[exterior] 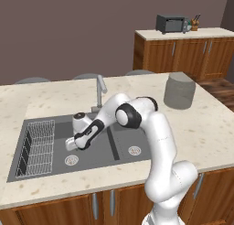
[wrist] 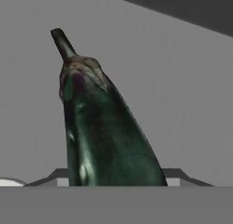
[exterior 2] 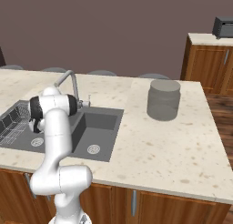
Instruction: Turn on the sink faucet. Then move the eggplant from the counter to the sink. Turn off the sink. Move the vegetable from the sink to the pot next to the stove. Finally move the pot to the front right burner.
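A dark, glossy eggplant [wrist: 100, 127] stands stem-up right in front of the hand camera, against the grey floor of the sink [exterior: 123, 137]. My gripper [wrist: 117, 175] has a dark fingertip pressed against each side of the eggplant's base. In the left base view the arm bends down into the left basin, with the hand [exterior: 73, 141] low over the drain [exterior: 71, 160]. The sink faucet [exterior: 99, 89] rises behind the divider, its spout over the basins. No water can be made out. The same sink [exterior 2: 102, 123] and faucet [exterior 2: 70, 82] appear behind the arm in the right base view.
A wire rack [exterior: 39, 146] lies at the left end of the left basin. A grey ribbed cylinder [exterior: 179, 90] stands on the beige counter [exterior: 205, 128] to the right of the sink. A toaster oven [exterior: 170, 24] sits on the far cabinet.
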Tool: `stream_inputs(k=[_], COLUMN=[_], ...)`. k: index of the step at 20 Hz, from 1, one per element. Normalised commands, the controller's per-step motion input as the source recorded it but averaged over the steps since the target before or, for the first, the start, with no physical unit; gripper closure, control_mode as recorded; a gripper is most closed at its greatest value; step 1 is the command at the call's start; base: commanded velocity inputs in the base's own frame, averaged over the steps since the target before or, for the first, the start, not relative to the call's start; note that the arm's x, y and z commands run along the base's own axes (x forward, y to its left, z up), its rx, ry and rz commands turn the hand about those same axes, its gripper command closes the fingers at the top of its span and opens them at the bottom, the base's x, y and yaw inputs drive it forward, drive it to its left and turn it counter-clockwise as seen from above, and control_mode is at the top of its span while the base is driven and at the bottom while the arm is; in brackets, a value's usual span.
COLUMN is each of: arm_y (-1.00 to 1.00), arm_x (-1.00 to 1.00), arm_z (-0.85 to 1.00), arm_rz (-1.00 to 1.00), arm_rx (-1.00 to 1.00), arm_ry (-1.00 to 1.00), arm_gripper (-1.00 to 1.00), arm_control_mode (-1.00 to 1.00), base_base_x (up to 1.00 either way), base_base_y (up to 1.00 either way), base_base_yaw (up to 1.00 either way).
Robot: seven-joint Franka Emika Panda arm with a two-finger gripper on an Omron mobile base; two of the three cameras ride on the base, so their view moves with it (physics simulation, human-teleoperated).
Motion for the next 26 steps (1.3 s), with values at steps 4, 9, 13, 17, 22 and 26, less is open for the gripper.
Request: stream_inputs(k=[4, 9, 13, 17, 22, 26], arm_y=[-0.02, -0.10, -0.22, -0.22, -0.26, -0.30], arm_x=[-0.46, -0.49, -0.39, -0.34, -0.37, -0.38], arm_z=[0.58, 0.86, 0.91, 0.82, 0.64, 0.61], arm_rz=[-0.09, -0.11, -0.12, -0.12, -0.12, -0.12], arm_rx=[0.00, 0.00, 0.00, 0.00, 0.00, 0.00], arm_ry=[0.00, 0.00, 0.01, 0.02, 0.02, 0.02], arm_gripper=[1.00, 1.00, 1.00, 1.00, 1.00, 1.00], arm_control_mode=[-1.00, -1.00, -1.00, -1.00, -1.00, -1.00], base_base_x=[0.00, 0.00, 0.00, 0.00, 0.00, 0.00], base_base_y=[0.00, 0.00, 0.00, 0.00, 0.00, 0.00], base_base_yaw=[0.00, 0.00, 0.00, 0.00, 0.00, 0.00])
